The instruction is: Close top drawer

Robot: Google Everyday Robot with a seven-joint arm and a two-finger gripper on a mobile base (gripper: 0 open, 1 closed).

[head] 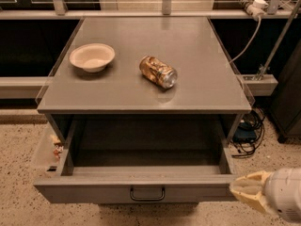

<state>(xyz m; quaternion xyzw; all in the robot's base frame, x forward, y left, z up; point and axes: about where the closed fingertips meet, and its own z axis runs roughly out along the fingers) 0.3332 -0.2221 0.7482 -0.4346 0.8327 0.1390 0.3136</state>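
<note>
The top drawer is a wide grey metal drawer under the table, pulled far out toward me, and its inside looks empty. A dark loop handle sits at the centre of its front panel. My gripper is at the bottom right, right next to the right end of the drawer front, at the panel's height. Its tan fingers are pressed together with nothing between them. I cannot tell whether they touch the panel.
On the grey tabletop stand a cream bowl and a crushed can lying on its side. A clear side bin with small items hangs at the left. Cables lie on the floor at the right.
</note>
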